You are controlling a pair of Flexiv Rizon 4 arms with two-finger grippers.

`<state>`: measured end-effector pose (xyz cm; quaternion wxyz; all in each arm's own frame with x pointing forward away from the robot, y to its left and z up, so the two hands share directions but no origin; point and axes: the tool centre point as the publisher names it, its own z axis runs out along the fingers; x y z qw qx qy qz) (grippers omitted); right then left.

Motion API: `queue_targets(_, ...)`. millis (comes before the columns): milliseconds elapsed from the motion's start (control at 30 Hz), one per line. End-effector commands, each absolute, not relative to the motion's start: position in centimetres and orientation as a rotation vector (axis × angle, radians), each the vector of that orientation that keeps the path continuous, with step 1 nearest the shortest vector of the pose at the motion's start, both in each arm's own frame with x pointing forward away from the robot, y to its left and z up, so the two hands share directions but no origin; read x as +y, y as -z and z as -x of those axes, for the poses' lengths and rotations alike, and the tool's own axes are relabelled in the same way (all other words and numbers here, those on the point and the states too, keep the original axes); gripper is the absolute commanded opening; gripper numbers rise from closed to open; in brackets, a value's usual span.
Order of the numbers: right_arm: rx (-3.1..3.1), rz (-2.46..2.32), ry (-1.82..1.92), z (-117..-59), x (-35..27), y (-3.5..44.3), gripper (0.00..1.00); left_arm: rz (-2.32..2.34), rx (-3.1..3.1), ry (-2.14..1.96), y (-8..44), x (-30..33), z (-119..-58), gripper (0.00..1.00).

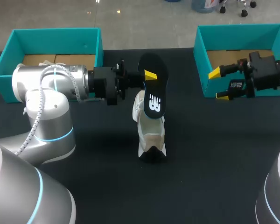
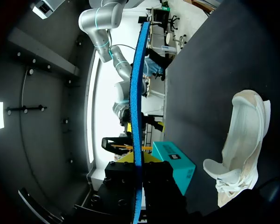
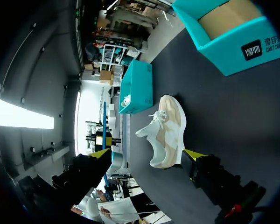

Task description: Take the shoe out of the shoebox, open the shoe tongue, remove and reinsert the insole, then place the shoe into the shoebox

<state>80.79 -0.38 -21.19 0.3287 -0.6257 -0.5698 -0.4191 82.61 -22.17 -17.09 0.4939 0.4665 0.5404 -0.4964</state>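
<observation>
My left gripper [image 1: 147,77] is shut on the black insole [image 1: 152,93], which has a white logo and a blue edge, and holds it on edge above the table. In the left wrist view the insole [image 2: 137,107] is a thin blue strip running out from between the yellow tips of that gripper [image 2: 138,159]. The white and beige shoe [image 1: 151,135] rests on the black table just under the insole's lower end, apart from both grippers; it also shows as the shoe [image 2: 245,140] and the shoe [image 3: 167,133]. My right gripper [image 1: 218,84] stands open and holds nothing, by the right shoebox's near corner; in its own view the gripper [image 3: 147,155] faces the shoe.
A teal shoebox [image 1: 56,35] with a cardboard floor stands at the back left behind my left arm. A second teal shoebox [image 1: 203,60] stands at the back right. The black table [image 1: 214,158] stretches in front of the shoe.
</observation>
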Motion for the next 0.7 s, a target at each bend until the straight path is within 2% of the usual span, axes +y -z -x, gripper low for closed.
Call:
queue_targets(33, -1.487, 1.700, 1.124, -77.3, -2.5, 19.7, 1.00, -1.130, 1.309, 1.202, 17.1, -22.3, -82.6, 0.00)
queue_targets(367, -1.476, 1.805, 1.109, -74.2, -4.8, 19.0, 1.00, -1.130, 1.309, 1.202, 17.1, -22.3, -82.6, 0.00)
queue_targets(700, -1.440, 1.826, 1.113, -73.6, -5.8, 19.1, 1.00, -1.130, 1.309, 1.202, 17.1, -22.3, -82.6, 0.00)
